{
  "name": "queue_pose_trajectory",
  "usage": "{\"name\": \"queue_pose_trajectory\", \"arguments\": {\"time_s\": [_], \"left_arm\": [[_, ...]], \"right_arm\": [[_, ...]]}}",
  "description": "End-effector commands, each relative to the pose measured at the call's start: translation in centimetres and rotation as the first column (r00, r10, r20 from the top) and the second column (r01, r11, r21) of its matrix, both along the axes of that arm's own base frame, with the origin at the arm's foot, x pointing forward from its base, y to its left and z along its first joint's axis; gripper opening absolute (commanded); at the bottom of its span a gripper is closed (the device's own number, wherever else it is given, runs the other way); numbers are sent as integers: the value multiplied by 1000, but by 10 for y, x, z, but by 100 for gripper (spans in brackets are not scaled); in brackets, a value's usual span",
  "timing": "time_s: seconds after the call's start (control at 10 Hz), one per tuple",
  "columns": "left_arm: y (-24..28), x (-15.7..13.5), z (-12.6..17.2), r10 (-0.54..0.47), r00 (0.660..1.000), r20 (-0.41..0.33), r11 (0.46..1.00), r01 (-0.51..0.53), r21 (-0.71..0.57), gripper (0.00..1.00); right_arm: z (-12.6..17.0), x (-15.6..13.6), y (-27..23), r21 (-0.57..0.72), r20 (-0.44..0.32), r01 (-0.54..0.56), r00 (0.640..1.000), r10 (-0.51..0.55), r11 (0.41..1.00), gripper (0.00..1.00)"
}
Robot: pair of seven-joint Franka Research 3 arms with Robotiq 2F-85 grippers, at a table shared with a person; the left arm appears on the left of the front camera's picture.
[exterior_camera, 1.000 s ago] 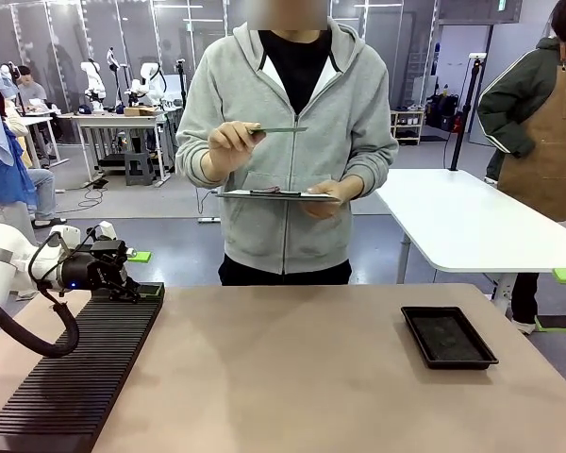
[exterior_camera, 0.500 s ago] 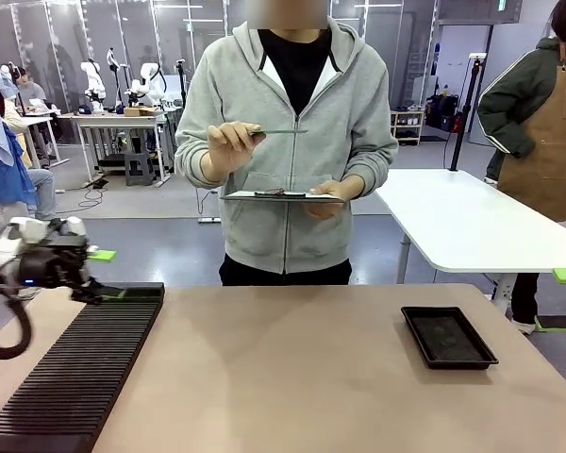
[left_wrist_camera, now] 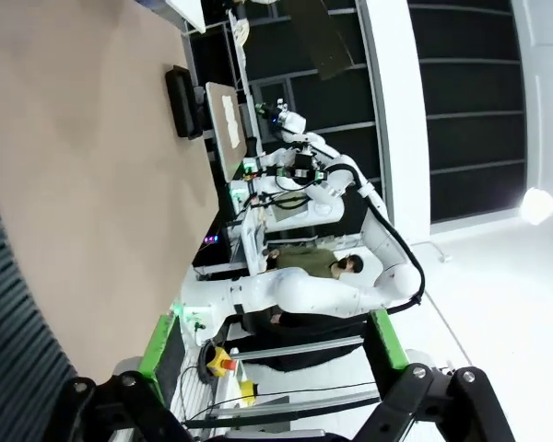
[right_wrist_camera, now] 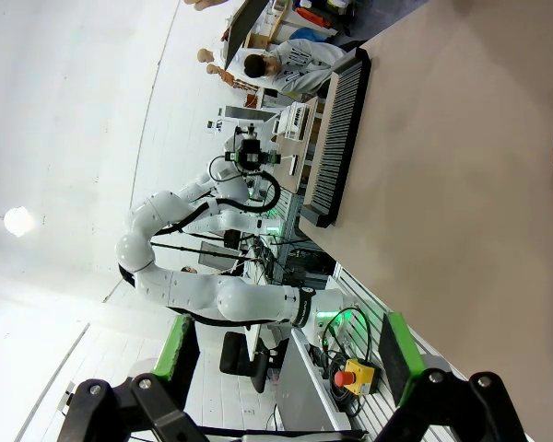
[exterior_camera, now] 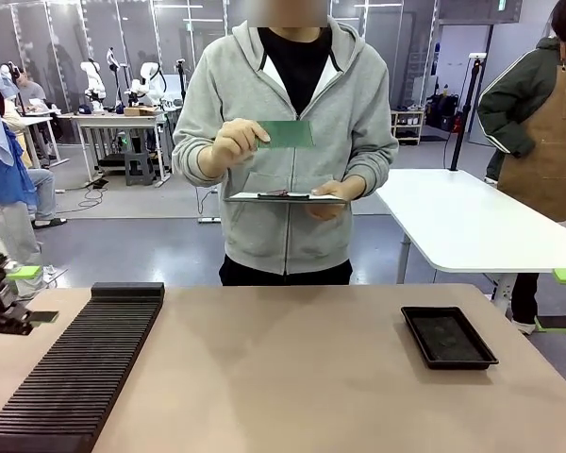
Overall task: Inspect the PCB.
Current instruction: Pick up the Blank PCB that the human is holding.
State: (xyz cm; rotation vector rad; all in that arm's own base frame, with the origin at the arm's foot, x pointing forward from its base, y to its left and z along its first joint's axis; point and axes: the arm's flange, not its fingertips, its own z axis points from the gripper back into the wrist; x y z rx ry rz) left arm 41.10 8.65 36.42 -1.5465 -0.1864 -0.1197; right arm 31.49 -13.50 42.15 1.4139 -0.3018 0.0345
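Both jaws hang released, empty; hold them well short of the PCB (exterior_camera: 285,134) while the person's hand (exterior_camera: 234,143) presents it.

The PCB (exterior_camera: 287,134) is green, the hoodie (exterior_camera: 354,123) grey over a black shirt (exterior_camera: 297,61), the table (exterior_camera: 283,377) tan — ridged rack (exterior_camera: 75,377) and tray (exterior_camera: 448,338) both black

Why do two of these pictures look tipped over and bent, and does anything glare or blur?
Front view: level, evenly lit, the PCB sharp. Left wrist view: rolled sideways, wide-angle bending, a lamp glaring, the near rack soft. Right wrist view: rolled too, a light glaring.
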Motion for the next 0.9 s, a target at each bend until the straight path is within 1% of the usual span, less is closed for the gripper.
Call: {"name": "queue_pose_trajectory", "arguments": {"time_s": [0.0, 0.2, 0.4, 0.5, 0.8], "left_arm": [[5, -35, -2, 41, 999, 6, 999, -41, -2, 100], [12, -49, 2, 49, 998, 33, 999, -49, -12, 100], [6, -45, 7, 61, 997, 49, 998, -60, -13, 100], [13, -45, 0, 60, 998, 9, 998, -60, -18, 100], [13, -45, 0, 60, 998, 9, 998, -60, -18, 100]], "right_arm": [[1, -2, -1, 2, 5, -4, 1000, 4, 1000, 100], [1, -2, -1, 2, 5, -4, 1000, 4, 1000, 100], [1, -2, -1, 2, 5, -4, 1000, 4, 1000, 100], [1, -2, -1, 2, 5, -4, 1000, 4, 1000, 100], [1, -2, -1, 2, 5, -4, 1000, 4, 1000, 100]]}}
